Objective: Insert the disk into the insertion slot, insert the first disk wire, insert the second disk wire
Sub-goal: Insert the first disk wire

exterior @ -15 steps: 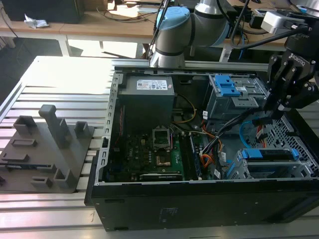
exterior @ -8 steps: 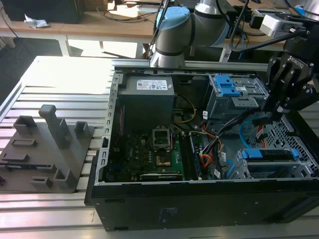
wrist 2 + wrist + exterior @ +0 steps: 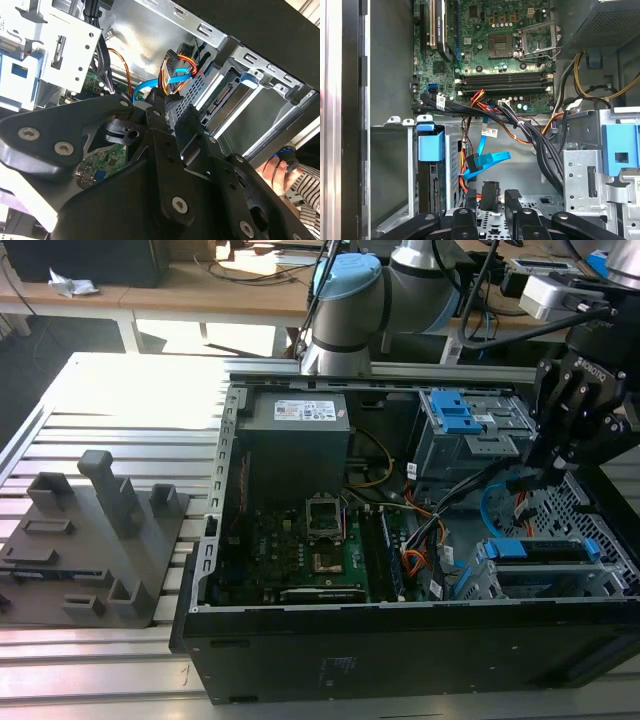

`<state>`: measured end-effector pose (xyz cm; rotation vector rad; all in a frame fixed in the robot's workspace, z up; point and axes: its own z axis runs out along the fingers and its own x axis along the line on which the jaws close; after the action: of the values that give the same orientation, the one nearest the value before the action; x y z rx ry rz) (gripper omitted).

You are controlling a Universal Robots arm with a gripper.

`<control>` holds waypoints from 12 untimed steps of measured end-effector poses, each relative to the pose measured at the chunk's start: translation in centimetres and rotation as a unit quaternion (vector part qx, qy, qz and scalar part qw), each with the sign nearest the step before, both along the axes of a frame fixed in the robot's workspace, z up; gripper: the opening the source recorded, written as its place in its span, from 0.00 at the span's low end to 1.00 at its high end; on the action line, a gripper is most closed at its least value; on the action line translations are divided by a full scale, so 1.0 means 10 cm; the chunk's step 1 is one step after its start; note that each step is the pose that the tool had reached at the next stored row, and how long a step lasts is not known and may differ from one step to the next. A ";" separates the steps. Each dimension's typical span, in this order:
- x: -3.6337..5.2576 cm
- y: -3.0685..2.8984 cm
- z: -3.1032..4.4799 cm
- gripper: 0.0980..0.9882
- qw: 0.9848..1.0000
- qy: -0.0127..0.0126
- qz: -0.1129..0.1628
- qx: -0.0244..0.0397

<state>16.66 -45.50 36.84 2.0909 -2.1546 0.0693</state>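
The disk point(image 3: 545, 552), in its blue caddy, lies inside the insertion slot point(image 3: 540, 588), a grey cage at the exterior view's right. In the second wrist view the disk's connector end point(image 3: 222, 102) faces out of the cage. My gripper point(image 3: 548, 472) hangs just above and behind that cage. In both wrist views my gripper point(image 3: 491, 194) point(image 3: 172, 106) has the black plug of the first disk wire point(image 3: 490, 191) between its fingers, but they are not shut on it. The second disk wire point(image 3: 490, 160), light blue, hangs loose just beyond with its dark plug free.
A taller grey cage with blue latches point(image 3: 465, 425) stands beside the gripper. A thick black cable bundle point(image 3: 530, 135) crosses above the slot, with the motherboard point(image 3: 300, 550) beyond it. A person's hand point(image 3: 280, 167) rests outside the case. A grey fixture point(image 3: 100, 540) stands on the table.
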 end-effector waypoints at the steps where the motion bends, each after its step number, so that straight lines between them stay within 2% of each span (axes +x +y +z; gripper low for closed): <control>1: 0.000 0.000 -0.003 0.30 1.000 0.000 0.000 0.000; 12: 0.000 0.006 -0.078 0.30 1.000 0.000 0.000 -0.004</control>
<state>16.66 -45.45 36.06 2.0865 -2.1505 0.0781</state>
